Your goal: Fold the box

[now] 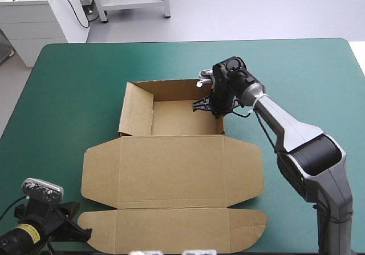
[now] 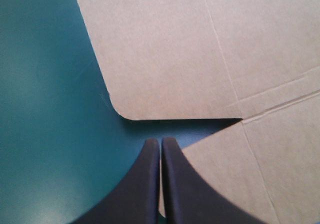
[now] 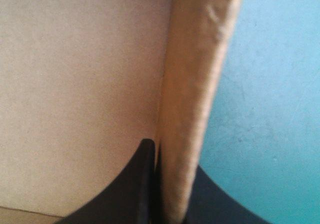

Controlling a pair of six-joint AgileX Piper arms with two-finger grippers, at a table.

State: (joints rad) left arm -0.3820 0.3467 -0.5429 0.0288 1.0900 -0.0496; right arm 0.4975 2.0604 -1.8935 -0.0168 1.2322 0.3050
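Box sits mid-table on the teal-green cover, half formed. The far part is a tray with the left wall and back wall up. Lid lies flat on the near side with its side flaps spread. The front strip is flat near the table's near edge.

Right gripper reaches down onto the tray's right wall, toward its far end. In its wrist view the black fingers are all but together, pinched on that wall. One finger is inside the tray and the other outside, over the cover. The wall stands upright between them.

Left gripper is low at the near left corner of the table, just beside the box's near-left flaps. In its wrist view the fingers are together in one point, nothing clamped. The tip is over bare cover at the notch between two flaps. A rounded flap lies just ahead. The other flap lies partly under one finger. Both flaps are flat on the cover.

The two grippers are well apart, with the lid between them.
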